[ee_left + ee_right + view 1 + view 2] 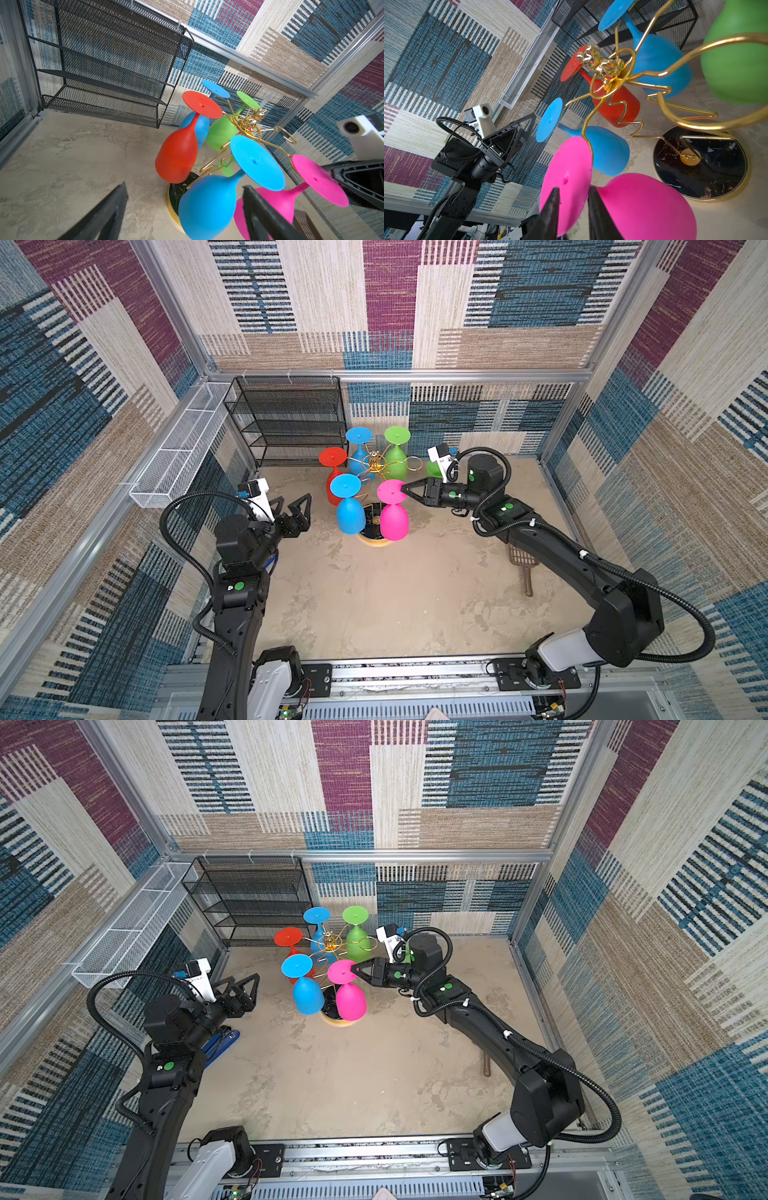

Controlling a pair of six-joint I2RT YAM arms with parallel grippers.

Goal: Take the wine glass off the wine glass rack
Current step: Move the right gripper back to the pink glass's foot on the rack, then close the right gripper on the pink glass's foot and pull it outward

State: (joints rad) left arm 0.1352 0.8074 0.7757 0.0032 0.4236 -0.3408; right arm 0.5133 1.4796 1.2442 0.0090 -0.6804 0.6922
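The pink wine glass (pixel 394 522) hangs upside down on the front of the wine glass rack (pixel 374 464). The right gripper (pixel 403 488) straddles its foot rim with narrow fingers (pixel 553 209); whether they clamp it cannot be told. The left gripper (pixel 296 497) stands wide apart and empty, left of the rack.

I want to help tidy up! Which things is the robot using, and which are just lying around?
Using: gold rack, pink glass, right hand.
Lying around: black shelf, white basket, brown scoop.
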